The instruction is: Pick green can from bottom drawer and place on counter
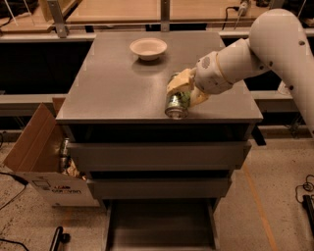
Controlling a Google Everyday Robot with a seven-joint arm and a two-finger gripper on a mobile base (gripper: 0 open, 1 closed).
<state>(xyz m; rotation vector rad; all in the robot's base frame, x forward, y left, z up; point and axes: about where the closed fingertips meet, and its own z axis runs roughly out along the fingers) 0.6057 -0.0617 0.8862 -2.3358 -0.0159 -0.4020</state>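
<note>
My gripper (182, 93) is shut on the green can (177, 104) and holds it tilted, its silver end toward the camera, over the front right part of the counter (117, 88). The can's lower end is close to the counter top; I cannot tell whether it touches. The bottom drawer (161, 226) stands pulled out below the cabinet, its dark floor bare.
A white bowl (148, 48) sits at the back of the counter. Two closed grey drawer fronts (157, 157) lie under the top. An open cardboard box (44, 162) stands on the floor at the left. A pale wooden tabletop (122, 10) lies behind.
</note>
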